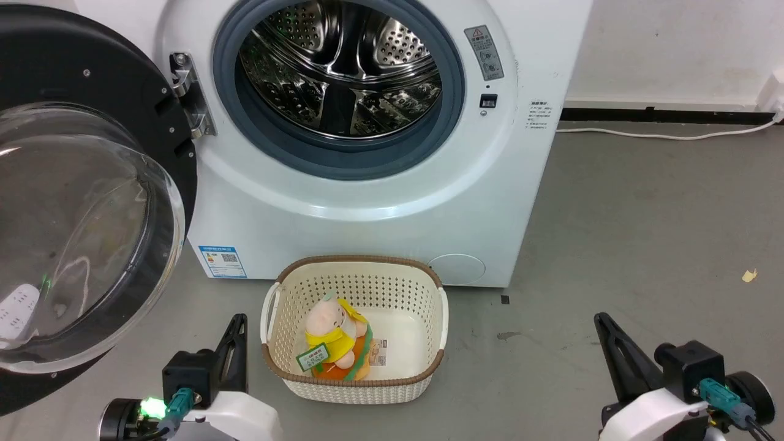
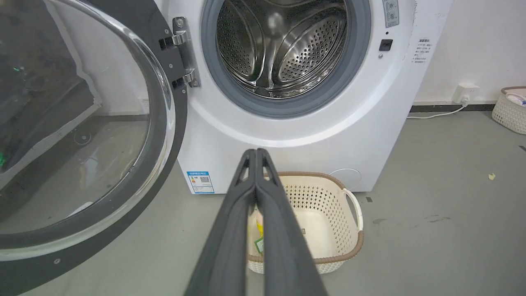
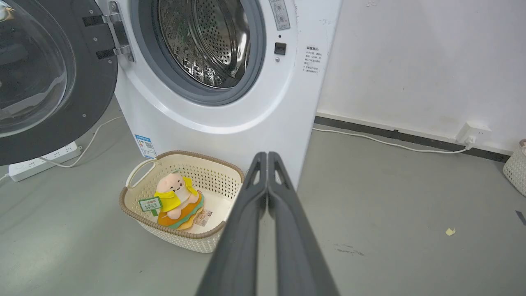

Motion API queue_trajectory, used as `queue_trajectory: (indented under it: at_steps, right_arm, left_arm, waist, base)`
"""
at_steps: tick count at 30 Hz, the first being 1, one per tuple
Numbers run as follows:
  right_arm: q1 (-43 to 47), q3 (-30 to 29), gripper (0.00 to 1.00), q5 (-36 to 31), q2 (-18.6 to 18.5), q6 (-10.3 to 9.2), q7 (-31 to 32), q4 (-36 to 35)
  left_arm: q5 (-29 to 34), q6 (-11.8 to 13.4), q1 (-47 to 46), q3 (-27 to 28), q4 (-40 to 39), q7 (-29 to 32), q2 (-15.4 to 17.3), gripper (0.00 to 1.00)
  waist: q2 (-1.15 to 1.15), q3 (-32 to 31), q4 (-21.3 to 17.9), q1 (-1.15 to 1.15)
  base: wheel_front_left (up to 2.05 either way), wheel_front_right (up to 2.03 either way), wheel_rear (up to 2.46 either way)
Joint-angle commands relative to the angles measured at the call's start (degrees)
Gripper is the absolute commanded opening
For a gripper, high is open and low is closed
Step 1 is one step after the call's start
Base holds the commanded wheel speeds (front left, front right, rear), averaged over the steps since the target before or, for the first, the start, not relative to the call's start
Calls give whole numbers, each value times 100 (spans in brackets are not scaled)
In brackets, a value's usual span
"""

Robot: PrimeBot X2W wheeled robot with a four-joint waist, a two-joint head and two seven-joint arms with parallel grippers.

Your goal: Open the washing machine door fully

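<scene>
Head view: the washing machine door [image 1: 86,202] stands swung wide at nine o'clock of the washing machine [image 1: 367,202]. It looks heavy and stiff on its hinge, and the glass looks slick, so I'd push on the black rim. Left wrist view: the left claw [image 2: 255,151] is pinched together, empty, touching nothing. Right wrist view: the right claw [image 3: 267,154] is likewise, with the door at ten o'clock.

A grey floor [image 3: 390,213] is spread below the right gripper [image 3: 267,156]; ahead to its right, a white wall [image 3: 411,61] is edged by black skirting [image 3: 390,133].
</scene>
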Motion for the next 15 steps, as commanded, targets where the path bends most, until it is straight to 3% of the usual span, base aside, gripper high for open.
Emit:
queue_trajectory:
  at_steps: [1,15]
  right_arm:
    - [-109,-14,0,-66,39,4,24,-60]
    - [-130,-15,0,-82,41,5,62,-80]
  left_arm:
    - [52,-25,-95,48,-48,48,-6,0]
    - [75,-32,-109,76,-77,85,-9,0]
  waist:
    - [0,6,1,0]
    - [0,20,2,0]
  base:
    - [0,0,0]
    - [0,0,0]
